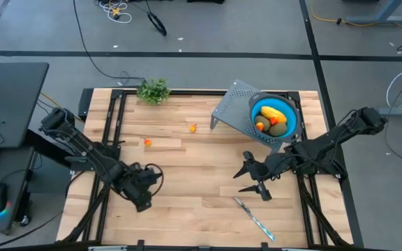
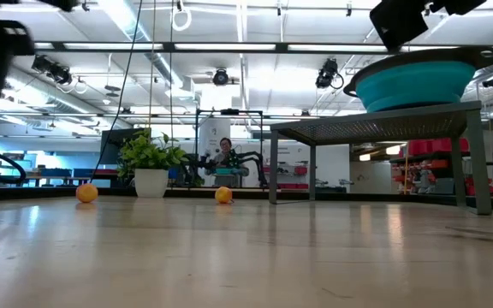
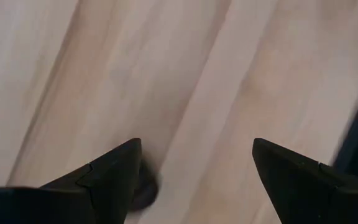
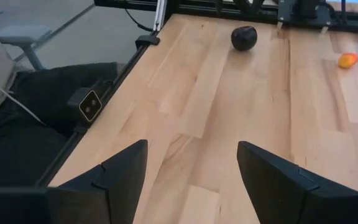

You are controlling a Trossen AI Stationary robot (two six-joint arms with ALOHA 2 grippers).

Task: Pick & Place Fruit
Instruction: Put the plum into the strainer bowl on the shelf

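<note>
Left gripper (image 1: 147,183) — fingers spread, empty — poised low over the dark purple fruit (image 4: 243,37); centre it between the fingers before closing. Right gripper (image 1: 252,180) waits, parted, empty. Blue bowl (image 1: 291,123) holds yellow and green fruit; two orange pieces (image 1: 147,142) remain on the table.

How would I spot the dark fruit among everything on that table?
Start at the wooden table, on the side where the left arm rests. A dark purple ball of fruit lies by the left claw, alone. The other loose fruits are tiny and orange.
</note>
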